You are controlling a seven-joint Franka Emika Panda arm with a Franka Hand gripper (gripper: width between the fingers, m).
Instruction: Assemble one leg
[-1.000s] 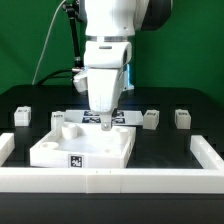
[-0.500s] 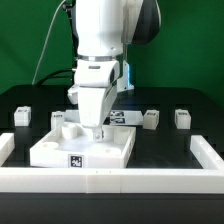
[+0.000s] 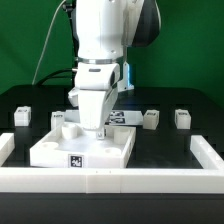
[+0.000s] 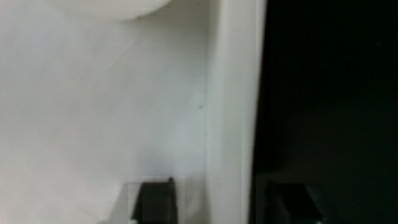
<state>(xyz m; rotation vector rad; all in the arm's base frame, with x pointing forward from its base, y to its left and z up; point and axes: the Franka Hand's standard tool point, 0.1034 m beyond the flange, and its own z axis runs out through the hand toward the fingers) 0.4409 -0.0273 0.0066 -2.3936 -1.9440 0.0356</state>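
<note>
The fingers [image 4: 157, 203] are down at the large white panel [image 3: 110, 148]. In the wrist view two dark tips stand apart, with the panel's pale edge running between them. Whether they press on that edge or stand loose around it cannot be told. In the exterior view a fingertip shows just below the hand of the white arm [image 3: 100, 60], which reaches down onto the panel's far side, toward the exterior view's left. The panel lies flat on the black worktop [image 3: 165, 142], and the marker board [image 3: 126, 118] lies just behind it. The leg [image 3: 151, 118] stands on the worktop beside the marker board, on the exterior view's right, apart from the fingers. Another leg [image 3: 182, 117] stands farther right. A third leg [image 3: 57, 118] and a fourth leg [image 3: 23, 116] stand off the panel's far left corner. A low white wall [image 3: 110, 181] runs along the front.
</note>
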